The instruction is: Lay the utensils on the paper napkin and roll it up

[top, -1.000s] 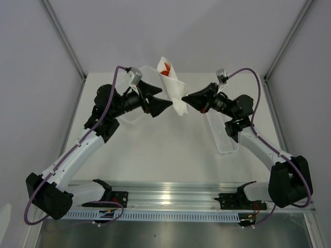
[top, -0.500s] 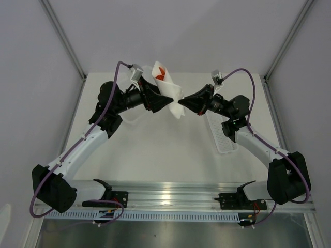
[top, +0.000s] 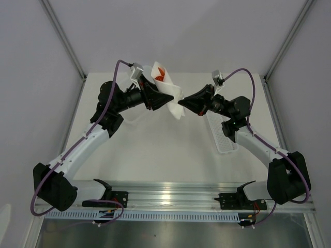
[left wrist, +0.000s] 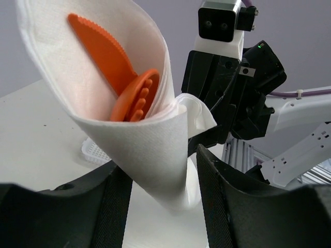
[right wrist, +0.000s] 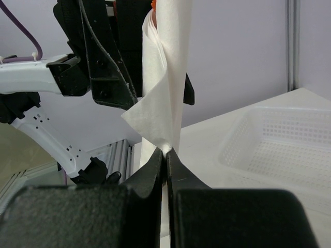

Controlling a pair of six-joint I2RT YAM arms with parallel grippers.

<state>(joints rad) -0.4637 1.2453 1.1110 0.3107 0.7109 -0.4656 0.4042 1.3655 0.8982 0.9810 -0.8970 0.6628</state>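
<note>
No readable text, labels, brands or numbers in any view (all three checked). paper napkin (left wrist: pixel 139 150) plain white; utensils (left wrist: pixel 111 67) plain orange; wrist camera housing (left wrist: pixel 220 23) unmarked.

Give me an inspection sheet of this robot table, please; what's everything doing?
Surface: white table, no spills seen.
Job's things: paper napkin coned around orange utensils, held in the air.
Clutter: white mesh basket, narrow white tray.
Grippers: left gripper open, jaws flanking the cone; right gripper shut on the napkin's edge.
Cables: purple cables loop along both arms, no snag seen.
Surroundings: grey walls, aluminium rail at the near edge.
</note>
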